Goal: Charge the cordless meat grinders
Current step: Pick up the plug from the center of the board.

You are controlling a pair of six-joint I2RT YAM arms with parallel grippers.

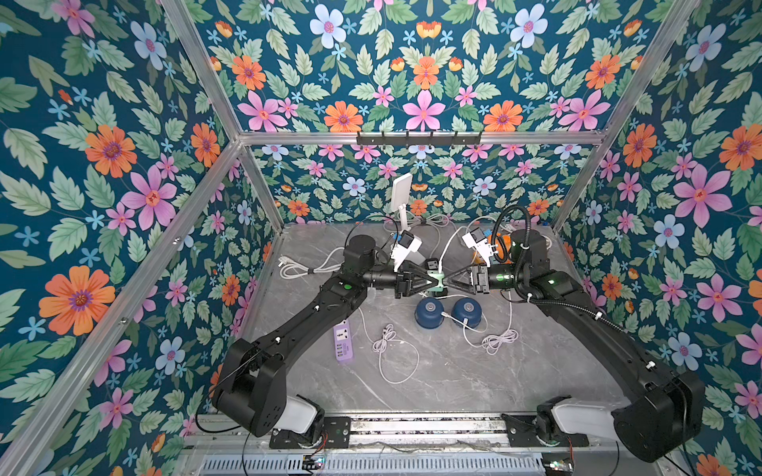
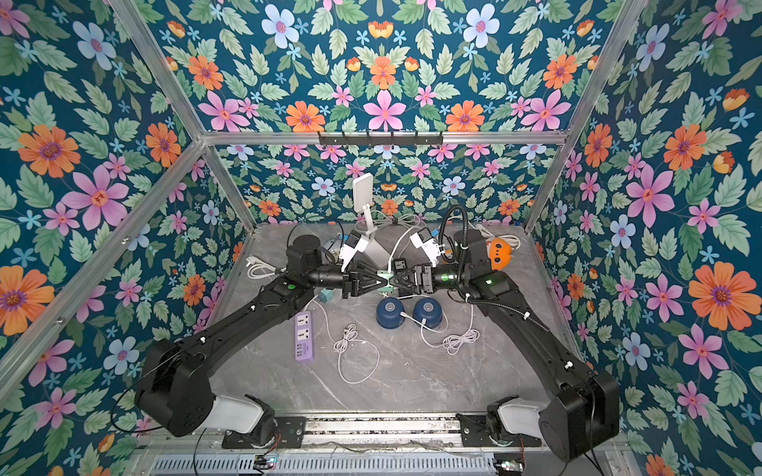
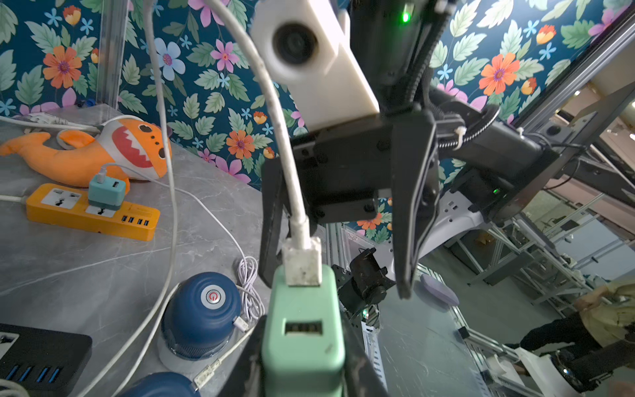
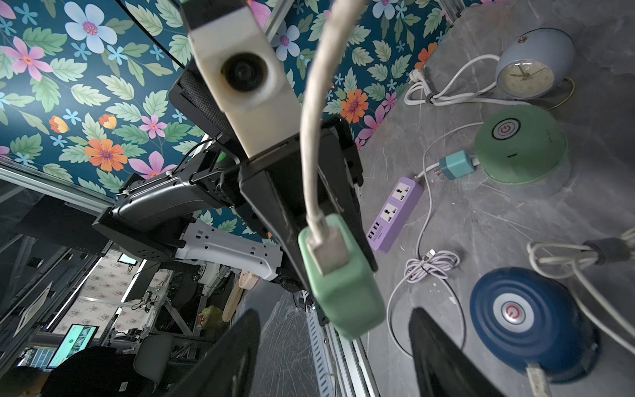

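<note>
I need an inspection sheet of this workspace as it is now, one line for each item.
Surface: grey marble table, no spill seen.
Job's things: two navy grinders upright, side by side; pale green grinder beside a teal adapter.
Clutter: shark plush, orange power strip, purple power strip, alarm clock.
Grippers: left claw shut on the green adapter; right claw open, gripping nothing.
Cables: white cable plugged into the green adapter; coiled cables on the table.
Surroundings: floral walls, aluminium frame.
</note>
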